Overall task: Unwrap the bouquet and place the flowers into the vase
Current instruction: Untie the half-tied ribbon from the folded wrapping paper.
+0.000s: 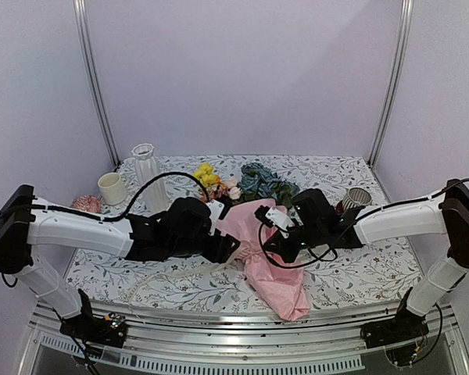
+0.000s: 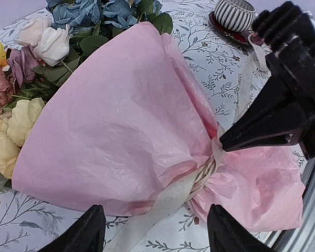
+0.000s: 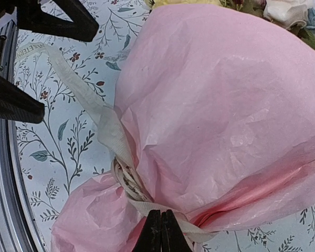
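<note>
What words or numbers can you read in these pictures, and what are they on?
No text reads clearly.
ribbon: faint printed letters near its loose end, too small and blurred to read.
pink paper: no writing visible.
vase: no writing visible.

Pale lilac walls (image 1: pixel 242 70), metal corner posts (image 1: pixel 94 86), floral-print tablecloth (image 1: pixel 375 273)

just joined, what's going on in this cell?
Both arms are working on the bouquet, which lies on the table, wrapped in pink paper and tied. The right pincer is shut at the ribbon tie, apparently pinching it. The left pincer hangs open just above the same spot, holding nothing. The flowers are all in the wrap, and the vase stands at the back left with no stems in it.
</note>
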